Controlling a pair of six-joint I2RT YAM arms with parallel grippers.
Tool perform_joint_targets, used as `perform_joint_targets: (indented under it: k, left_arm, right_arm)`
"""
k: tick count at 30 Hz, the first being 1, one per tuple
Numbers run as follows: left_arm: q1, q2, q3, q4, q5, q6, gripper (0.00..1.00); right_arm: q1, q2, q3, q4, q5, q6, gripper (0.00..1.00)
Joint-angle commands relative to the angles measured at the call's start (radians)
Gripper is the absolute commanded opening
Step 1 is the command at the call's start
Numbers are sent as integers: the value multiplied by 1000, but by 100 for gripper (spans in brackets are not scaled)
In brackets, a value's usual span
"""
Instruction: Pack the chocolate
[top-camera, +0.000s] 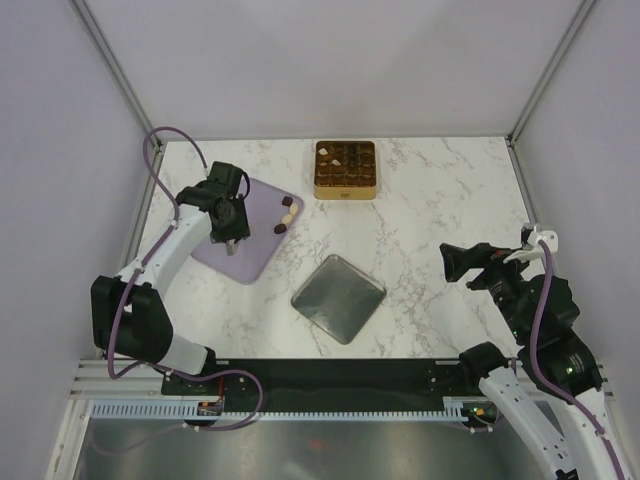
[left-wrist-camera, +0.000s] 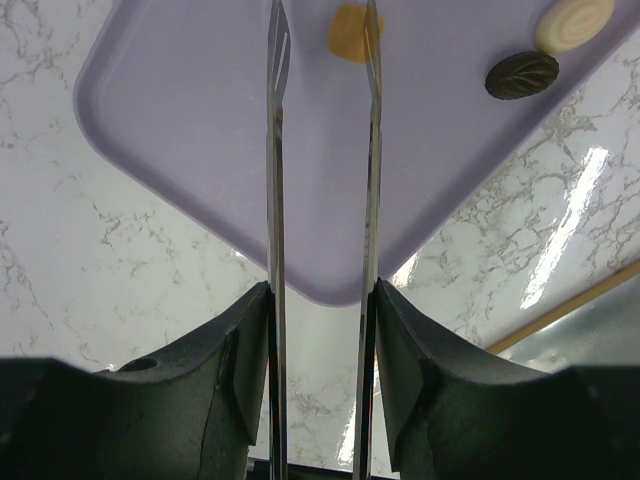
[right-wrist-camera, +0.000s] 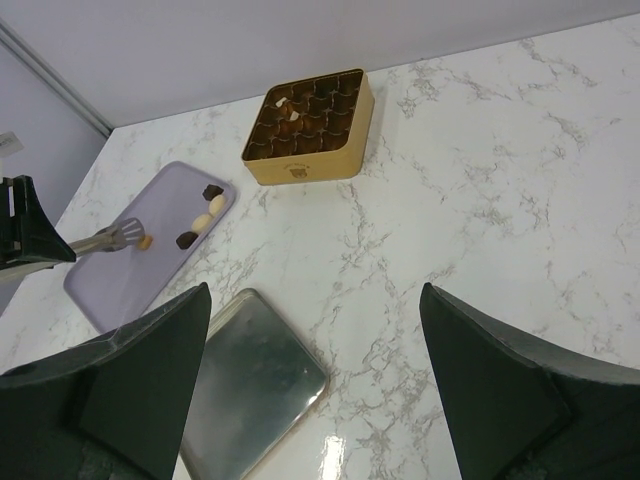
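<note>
- Picking step looks to be in hand: left claw (left-wrist-camera: 322, 20), two long thin metal blades, hangs over the flat lilac board (left-wrist-camera: 180, 120) with blades apart and nothing clamped.
- Small round tan chocolate piece (left-wrist-camera: 345, 32) lies on the board at the blade tips. It is inside the gap, close against one blade and clear of the other.
- More chocolate sits on the same board near its edge: round cream piece (left-wrist-camera: 573, 22) and dark brown leaf-patterned piece (left-wrist-camera: 522, 75), just beside each other. Right wrist view shows a couple more there.
- Square gold tin with grid compartments (top-camera: 345, 192) sits on the white marble-patterned desk (top-camera: 440, 190), beyond the board and apart from it. Many cells already hold dark pieces and a few hold pale ones; which cells are free is too small to tell.
- Square silver metal lid (top-camera: 338, 298) lies flat on the desk, nearer the arm bases.
- Right claw (right-wrist-camera: 315, 295) is wide apart, empty, and well away from board and tin.
- Next move, as I judge it: centre the tan piece between the blades, close gently, lift, carry to a free cell. The piece is tiny and off-centre, so a squeeze now may flick it aside.
</note>
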Motion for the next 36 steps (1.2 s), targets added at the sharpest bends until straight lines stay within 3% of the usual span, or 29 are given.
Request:
perform_joint_targets:
  k: [1, 25, 36]
  left_arm:
    - [4, -28, -11, 66, 72, 55, 51]
    - [3, 41, -28, 30, 72, 73, 49]
    - [3, 44, 9, -16, 98, 78, 42]
  right_arm:
    - [4, -11, 11, 13, 15, -15, 94]
    - [4, -16, 7, 11, 15, -8, 94]
    - [2, -20, 4, 11, 21, -14, 94]
